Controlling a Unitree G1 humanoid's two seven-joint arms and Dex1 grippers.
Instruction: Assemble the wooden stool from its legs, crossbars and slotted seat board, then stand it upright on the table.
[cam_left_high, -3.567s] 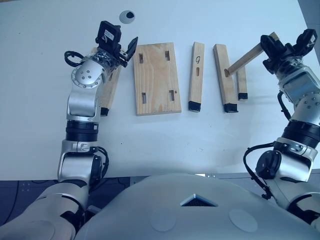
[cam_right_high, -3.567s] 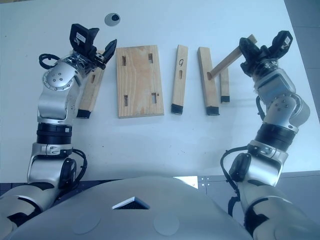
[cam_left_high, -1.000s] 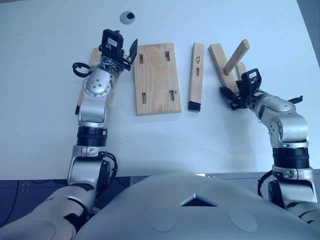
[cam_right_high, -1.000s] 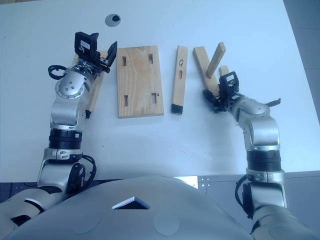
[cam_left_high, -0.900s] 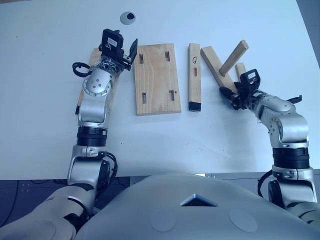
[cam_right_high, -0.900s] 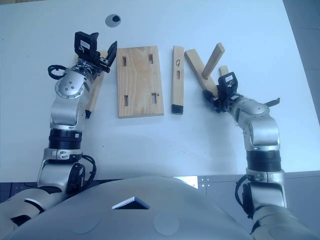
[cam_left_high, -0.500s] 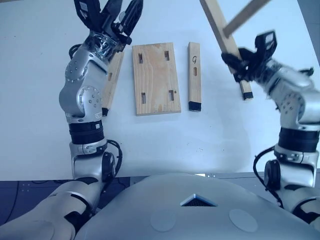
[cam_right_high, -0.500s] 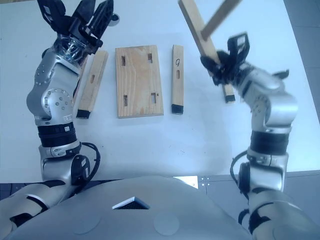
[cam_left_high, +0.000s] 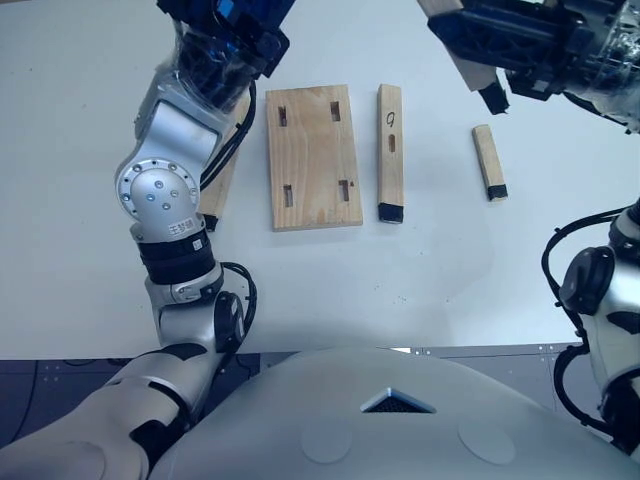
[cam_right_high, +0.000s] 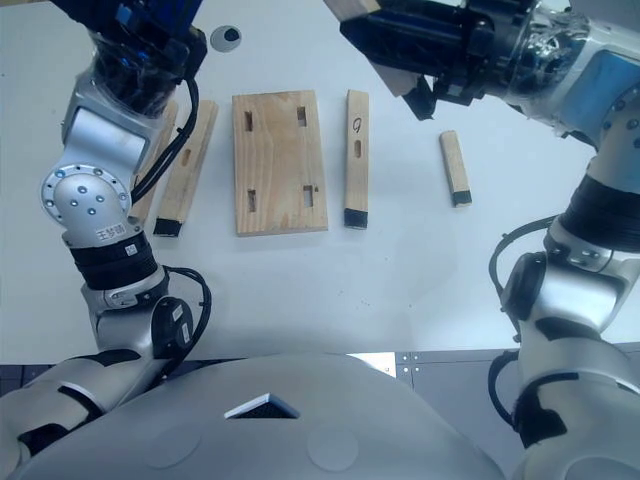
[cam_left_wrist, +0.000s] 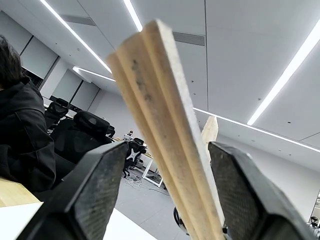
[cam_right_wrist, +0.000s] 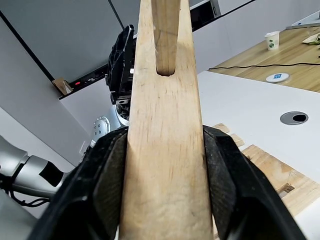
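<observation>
My right gripper (cam_right_wrist: 165, 150) is raised high over the table's far right, shut on a wooden leg (cam_right_wrist: 165, 100) with a crossbar (cam_right_wrist: 167, 30) stuck in its slot. The leg's black foot (cam_left_high: 492, 97) hangs below the gripper (cam_left_high: 520, 40). My left gripper (cam_left_high: 225, 20) is raised over the far left, fingers (cam_left_wrist: 100, 195) spread open, and the gap is empty. The slotted seat board (cam_left_high: 313, 155) lies flat mid-table. Beside it lies a numbered leg (cam_left_high: 390, 150), and another leg (cam_right_high: 185, 165) lies left of the board.
A short wooden piece with a black tip (cam_left_high: 490, 162) lies on the right of the white table (cam_left_high: 400, 260). A round grommet (cam_right_high: 232, 36) sits at the far edge. The near half of the table is bare.
My right gripper has carried the leg and crossbar higher, toward the camera. My left arm has also risen, and its gripper now reaches the view's top edge.
</observation>
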